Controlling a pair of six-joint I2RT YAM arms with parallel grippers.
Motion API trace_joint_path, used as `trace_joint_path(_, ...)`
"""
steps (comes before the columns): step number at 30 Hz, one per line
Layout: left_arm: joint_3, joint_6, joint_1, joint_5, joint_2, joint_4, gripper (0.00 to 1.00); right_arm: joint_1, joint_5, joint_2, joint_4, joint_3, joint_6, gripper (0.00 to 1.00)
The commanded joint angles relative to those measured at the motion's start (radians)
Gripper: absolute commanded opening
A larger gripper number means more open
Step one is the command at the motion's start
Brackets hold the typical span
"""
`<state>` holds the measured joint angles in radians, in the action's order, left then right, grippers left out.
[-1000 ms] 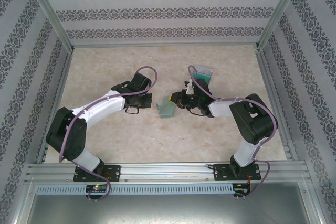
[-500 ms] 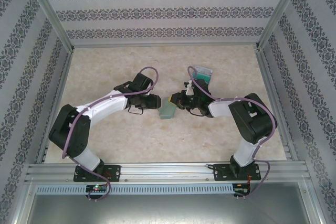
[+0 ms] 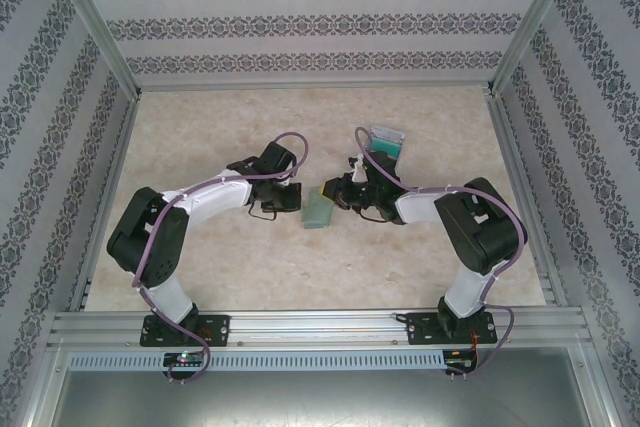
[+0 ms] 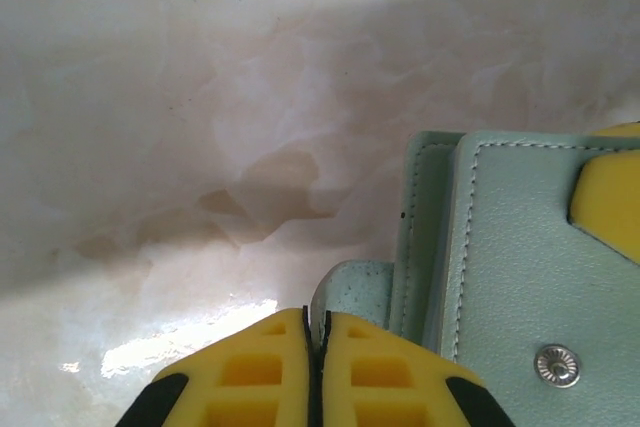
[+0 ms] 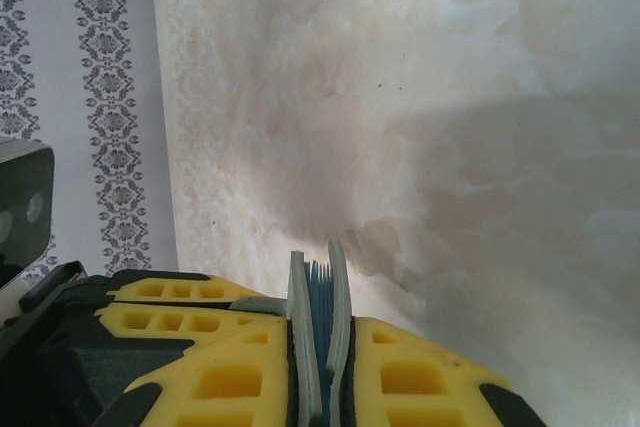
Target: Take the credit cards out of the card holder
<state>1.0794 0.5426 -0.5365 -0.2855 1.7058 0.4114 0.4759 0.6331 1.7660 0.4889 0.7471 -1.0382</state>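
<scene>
The marble table [image 3: 200, 277] has both arms meeting near its middle. The right gripper [image 5: 320, 335] is clamped on the pale green card holder [image 3: 318, 211], with card edges [image 5: 318, 282] showing between its flaps. The left gripper [image 4: 315, 347] is clenched, pads together, at the holder's left edge. A clear and teal box lies farther back, to the right.

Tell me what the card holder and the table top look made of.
The card holder: pale green leather or faux leather, matte, with stitched edges and a metal snap. The table top: marble-patterned sheet, slightly glossy judging by glare; possibly laminate.
</scene>
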Motion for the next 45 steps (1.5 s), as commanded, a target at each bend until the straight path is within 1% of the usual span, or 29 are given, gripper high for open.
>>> trace_joint_path(1,0.018,-0.03,0.0,0.031,-0.044,0.024,0.0,0.009,0.01,0.02,-0.002,0.03,0.034,0.31)
trace_joint_path(2,0.02,-0.041,-0.001,0.039,-0.057,0.039,0.0,0.01,0.007,0.02,-0.011,0.031,0.038,0.42)
trace_joint_path(3,0.025,-0.052,-0.001,0.051,-0.069,0.057,0.0,0.009,0.002,0.02,-0.02,0.032,0.043,0.49)
trace_joint_path(5,0.036,-0.076,-0.002,0.059,-0.088,0.091,0.0,0.009,-0.008,0.015,-0.034,0.032,0.05,0.58)
trace_joint_path(7,0.043,-0.088,-0.001,0.057,-0.108,0.112,0.0,0.01,-0.013,0.01,-0.05,0.036,0.06,0.61)
trace_joint_path(9,0.042,-0.088,-0.001,0.043,-0.13,0.113,0.0,0.013,-0.015,0.007,-0.075,0.045,0.072,0.62)
trace_joint_path(15,0.044,-0.051,-0.001,0.017,-0.185,0.097,0.0,0.039,-0.042,-0.019,-0.184,0.075,0.13,0.67)
trace_joint_path(20,0.028,-0.027,-0.001,0.069,-0.202,0.11,0.0,0.045,-0.045,-0.044,-0.2,0.057,0.134,0.71)
trace_joint_path(26,0.006,0.039,-0.001,0.19,-0.254,0.13,0.0,0.049,-0.049,-0.048,-0.204,0.047,0.132,0.72)
trace_joint_path(31,-0.02,0.055,0.0,0.164,-0.251,0.114,0.0,0.068,-0.033,-0.03,-0.197,0.072,0.129,0.71)
trace_joint_path(36,-0.034,0.055,-0.002,0.18,-0.25,0.114,0.0,0.085,-0.031,-0.006,-0.189,0.082,0.124,0.63)
trace_joint_path(40,-0.043,0.036,-0.001,0.22,-0.247,0.138,0.0,0.084,-0.044,-0.014,-0.199,0.073,0.133,0.6)
trace_joint_path(45,-0.069,0.016,0.0,0.233,-0.235,0.134,0.0,0.082,-0.043,-0.006,-0.201,0.068,0.139,0.5)
